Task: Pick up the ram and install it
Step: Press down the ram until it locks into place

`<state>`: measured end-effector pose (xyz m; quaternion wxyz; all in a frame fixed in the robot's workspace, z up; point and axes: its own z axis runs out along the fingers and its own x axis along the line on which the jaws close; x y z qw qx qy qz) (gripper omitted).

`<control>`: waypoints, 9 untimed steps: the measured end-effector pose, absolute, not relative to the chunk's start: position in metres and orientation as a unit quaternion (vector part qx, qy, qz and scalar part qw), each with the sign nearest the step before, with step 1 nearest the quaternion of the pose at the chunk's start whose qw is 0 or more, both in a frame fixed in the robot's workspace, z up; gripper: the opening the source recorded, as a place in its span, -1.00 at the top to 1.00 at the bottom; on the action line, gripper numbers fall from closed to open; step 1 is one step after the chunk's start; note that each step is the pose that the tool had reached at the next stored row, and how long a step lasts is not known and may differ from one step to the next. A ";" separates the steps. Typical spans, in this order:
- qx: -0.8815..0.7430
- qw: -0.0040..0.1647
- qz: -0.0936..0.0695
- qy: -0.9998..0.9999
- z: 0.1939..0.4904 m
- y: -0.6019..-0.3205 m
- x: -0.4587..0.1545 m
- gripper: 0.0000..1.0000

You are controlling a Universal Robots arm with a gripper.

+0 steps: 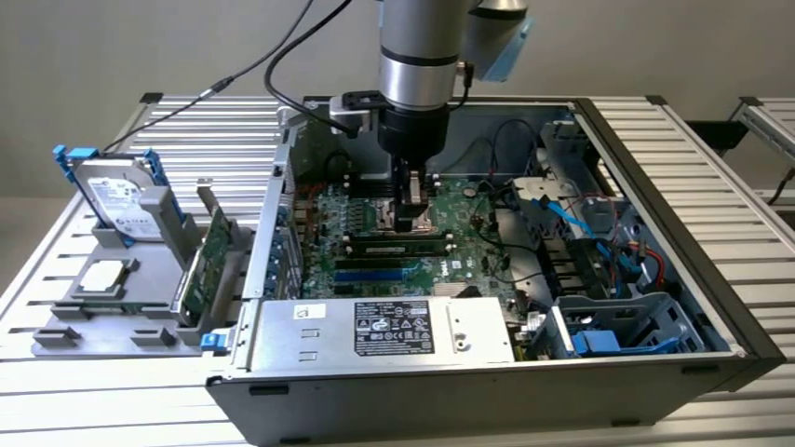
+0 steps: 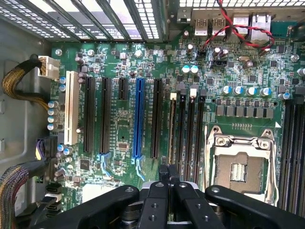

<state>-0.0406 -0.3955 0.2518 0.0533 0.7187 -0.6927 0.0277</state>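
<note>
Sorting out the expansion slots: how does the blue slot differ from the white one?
The blue slot is narrower, with black slots on both sides; the white slot is wider and ends the row, beside the cables. Both are empty, long and parallel.

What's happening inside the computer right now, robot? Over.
End effector shut, holding nothing. Memory stick standing in a slot, close by it. Nothing blocking. Over.

The arm (image 1: 420,47) is a thick silver-grey tube with a pale blue cap near its upper joint and a darker ring lower down. Below sits a black wrist block with a small black box clamped beside it. Black cables trail away. The claw (image 2: 167,179) is matte black, with round screw holes.
</note>
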 end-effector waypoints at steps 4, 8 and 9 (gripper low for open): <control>0.704 0.054 0.027 -0.708 0.252 -0.396 -0.041 0.79; 0.683 0.055 0.025 -0.728 0.252 -0.396 -0.041 0.79; 0.678 0.055 0.025 -0.733 0.252 -0.396 -0.041 0.79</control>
